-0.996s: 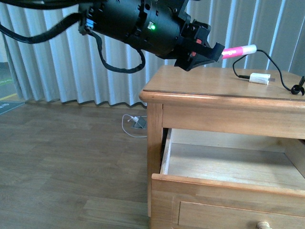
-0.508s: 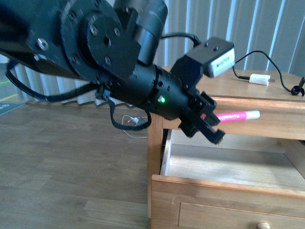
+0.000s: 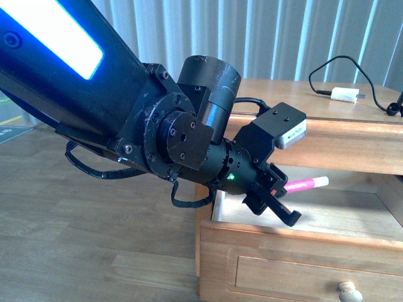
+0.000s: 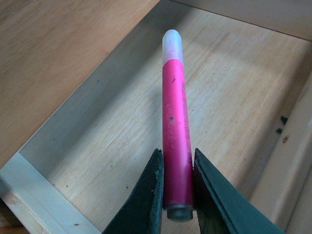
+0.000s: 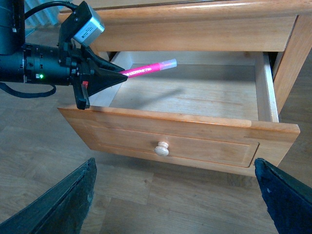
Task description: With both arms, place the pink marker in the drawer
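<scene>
My left gripper is shut on the pink marker and holds it level over the open drawer, white cap end pointing away from the arm. In the left wrist view the marker sits between the jaws of the gripper above the drawer's bare floor. The right wrist view shows the drawer pulled out, its round knob, the marker and the left gripper over its inside. My right gripper is open and empty, in front of the drawer above the floor.
A white charger block with a black cable lies on the wooden nightstand top. White curtains hang behind. Wood flooring lies to the left. A white cable lies on the floor behind my left arm.
My left arm has come down from above the nightstand top to the open drawer, bringing the pink marker from the tabletop height down over the drawer's inside.
</scene>
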You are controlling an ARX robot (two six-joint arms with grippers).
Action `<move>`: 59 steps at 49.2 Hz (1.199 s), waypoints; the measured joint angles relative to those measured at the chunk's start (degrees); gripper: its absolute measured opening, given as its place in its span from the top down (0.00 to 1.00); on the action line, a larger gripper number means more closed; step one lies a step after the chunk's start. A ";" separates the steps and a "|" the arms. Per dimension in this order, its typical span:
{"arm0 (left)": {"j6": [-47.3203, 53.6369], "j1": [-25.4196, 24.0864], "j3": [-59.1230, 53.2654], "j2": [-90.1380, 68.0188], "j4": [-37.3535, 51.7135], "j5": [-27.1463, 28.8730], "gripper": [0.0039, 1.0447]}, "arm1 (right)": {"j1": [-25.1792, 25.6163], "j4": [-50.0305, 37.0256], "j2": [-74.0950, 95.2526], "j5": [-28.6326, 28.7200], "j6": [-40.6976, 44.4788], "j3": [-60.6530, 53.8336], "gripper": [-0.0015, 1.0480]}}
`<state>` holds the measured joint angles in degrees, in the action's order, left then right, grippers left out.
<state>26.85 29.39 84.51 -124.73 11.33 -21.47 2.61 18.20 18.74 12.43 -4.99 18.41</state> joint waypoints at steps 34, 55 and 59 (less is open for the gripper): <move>-21.09 -5.11 -20.98 25.99 14.91 21.90 0.05 | -0.02 0.00 0.00 0.00 0.00 0.00 0.08; -32.89 -18.21 -47.47 65.46 9.20 27.61 0.05 | -0.02 0.00 0.00 0.00 0.00 0.00 0.08; -34.42 -19.91 -52.35 72.83 5.73 28.04 0.05 | -0.02 0.00 0.00 0.00 0.00 0.00 0.08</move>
<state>-7.57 9.48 32.16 -51.90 17.06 6.57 2.59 18.20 18.74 12.43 -4.99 18.41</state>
